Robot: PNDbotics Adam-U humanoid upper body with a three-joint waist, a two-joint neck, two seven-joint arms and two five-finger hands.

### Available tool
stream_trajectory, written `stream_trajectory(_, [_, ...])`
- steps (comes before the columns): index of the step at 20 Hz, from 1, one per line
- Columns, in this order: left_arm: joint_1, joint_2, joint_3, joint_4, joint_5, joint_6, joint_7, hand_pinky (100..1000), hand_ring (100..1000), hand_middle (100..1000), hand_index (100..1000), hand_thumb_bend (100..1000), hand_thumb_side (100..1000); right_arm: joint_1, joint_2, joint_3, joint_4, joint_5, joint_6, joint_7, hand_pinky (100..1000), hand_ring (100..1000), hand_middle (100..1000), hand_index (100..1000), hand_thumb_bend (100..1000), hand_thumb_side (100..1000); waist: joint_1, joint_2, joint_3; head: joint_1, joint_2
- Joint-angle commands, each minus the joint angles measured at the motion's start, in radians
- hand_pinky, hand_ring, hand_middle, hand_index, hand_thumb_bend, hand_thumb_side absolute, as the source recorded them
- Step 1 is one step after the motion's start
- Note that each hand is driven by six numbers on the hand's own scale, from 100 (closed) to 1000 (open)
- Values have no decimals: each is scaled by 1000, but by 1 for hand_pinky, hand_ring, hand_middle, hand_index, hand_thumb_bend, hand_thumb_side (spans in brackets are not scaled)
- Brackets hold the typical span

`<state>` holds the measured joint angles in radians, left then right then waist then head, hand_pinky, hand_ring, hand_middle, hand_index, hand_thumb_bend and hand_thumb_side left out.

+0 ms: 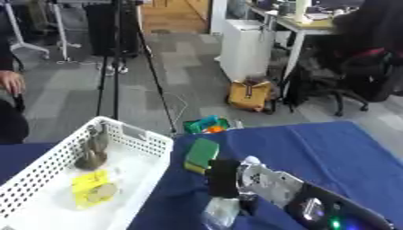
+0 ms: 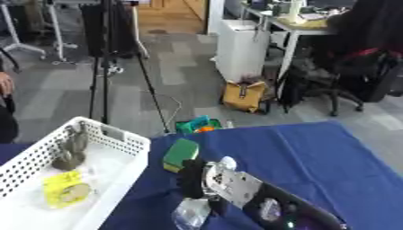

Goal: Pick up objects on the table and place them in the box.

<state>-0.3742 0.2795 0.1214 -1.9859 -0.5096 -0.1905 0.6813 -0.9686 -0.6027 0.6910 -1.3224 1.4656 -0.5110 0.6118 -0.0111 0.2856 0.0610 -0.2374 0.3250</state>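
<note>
My right hand [image 1: 223, 179] sits low in the centre of the frame, above a clear crumpled wrapper [image 1: 220, 213] on the blue table [image 1: 315, 148]; I cannot tell whether its fingers grip it. A green-and-yellow sponge [image 1: 201, 154] lies just beside the white basket [image 1: 134, 137] at lower left, which holds a yellow packet [image 1: 91, 188]

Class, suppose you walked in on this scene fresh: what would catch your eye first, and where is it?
The robot's right hand reaches in from the lower right over a clear crumpled object on the blue table. Left of it stands a white perforated box holding a yellow packet and a grey-brown object; a green-and-yellow sponge lies beside the box.
</note>
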Motion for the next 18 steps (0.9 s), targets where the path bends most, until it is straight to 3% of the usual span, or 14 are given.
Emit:
stream_trajectory(1, [-5, 12, 7, -14, -2, 0, 1, 752, 761, 835, 779, 100, 995, -30, -23, -7, -29, 17, -290, 295, 942, 928, 597, 579, 100, 413, 2, -31, -3, 2, 5])
stream_trajectory(18, [-2, 12, 6, -14, 0, -1, -3, 752, 763, 834, 781, 100, 996, -65, -27, -12, -82, 11, -317, 295, 914, 908, 573, 557, 100, 399, -8, -84, -12, 28, 21])
